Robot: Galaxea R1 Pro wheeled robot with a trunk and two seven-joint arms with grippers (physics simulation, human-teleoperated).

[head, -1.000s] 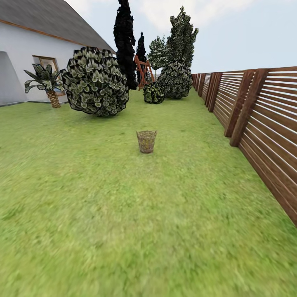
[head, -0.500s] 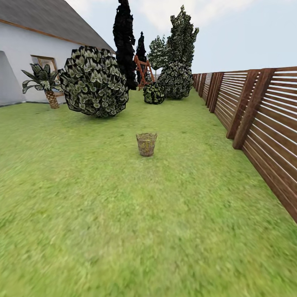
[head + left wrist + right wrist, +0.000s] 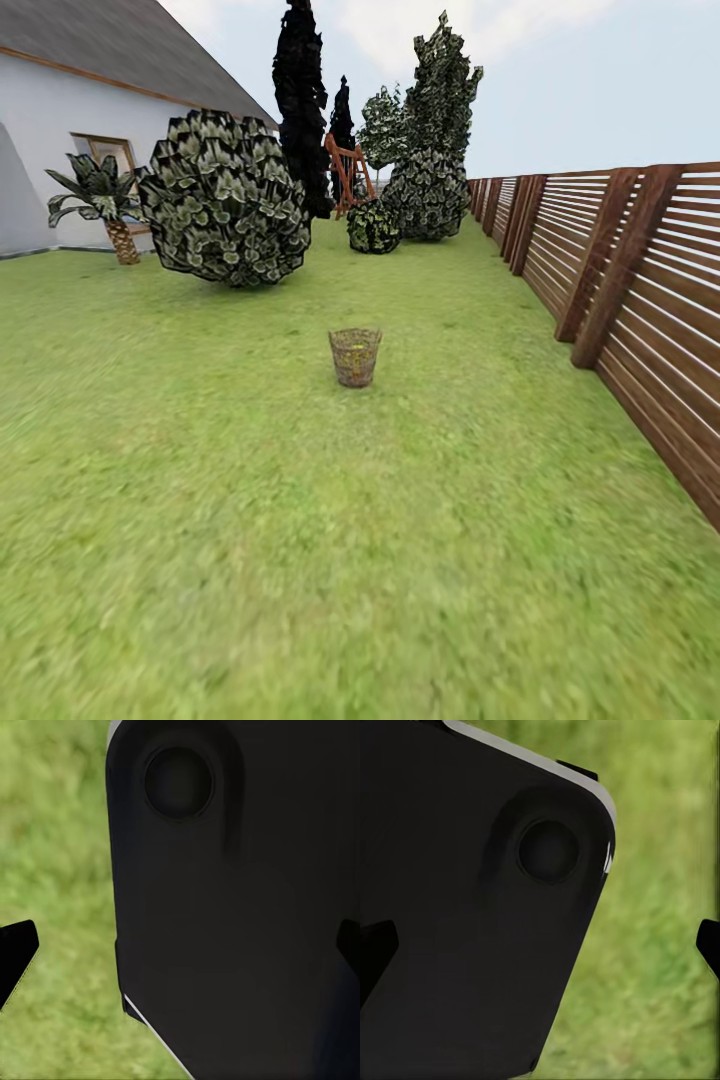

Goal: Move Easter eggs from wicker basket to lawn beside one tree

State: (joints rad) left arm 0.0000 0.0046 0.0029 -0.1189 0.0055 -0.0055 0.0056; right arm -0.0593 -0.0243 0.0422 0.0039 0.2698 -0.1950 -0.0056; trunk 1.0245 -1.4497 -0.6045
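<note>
Brown open-weave wicker basket upright at frame centre on short green lawn; both grippers' fingertips spread wide, holding nothing.

One wicker basket; one palm; one fence; one house; one wooden frame.

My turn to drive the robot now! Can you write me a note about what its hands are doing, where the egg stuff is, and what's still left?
Left gripper: fingers wide apart, holding nothing.
Right gripper: the same, open and empty.
The wicker basket stands upright on the lawn, straight ahead and out of reach. Whether eggs lie inside cannot be told from here.
Dark trees stand far behind it, past a round bush.
Done: nothing picked yet.
Left: drive up, take out the three eggs, lay them all by one tree.
</note>
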